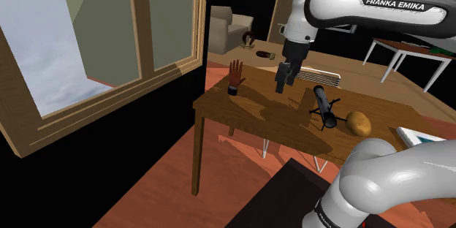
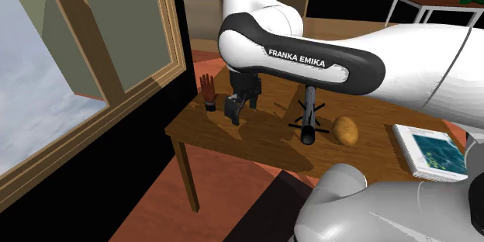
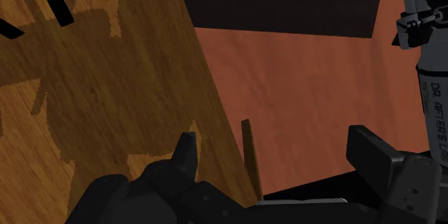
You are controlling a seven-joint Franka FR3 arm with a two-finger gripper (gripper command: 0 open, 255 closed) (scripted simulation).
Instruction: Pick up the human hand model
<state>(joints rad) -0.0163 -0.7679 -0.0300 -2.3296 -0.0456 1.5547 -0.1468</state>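
Wooden desk (image 1: pixel 245 108) by the big window (image 1: pixel 88 36): the brown hand model (image 1: pixel 234 79) is stood upright near its window-side edge, fingers up, off to the shoulder view's left of the jaws, which are spread wide, nothing clasped.

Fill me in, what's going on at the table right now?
The white arm's black two-finger gripper hangs over the brown wooden table with its fingers open, holding nothing. The brown human hand model on its dark base stands upright near the table's window-side corner, untouched, to the shoulder view's left of the gripper. A black scope on a small tripod and a brown potato sit further right.
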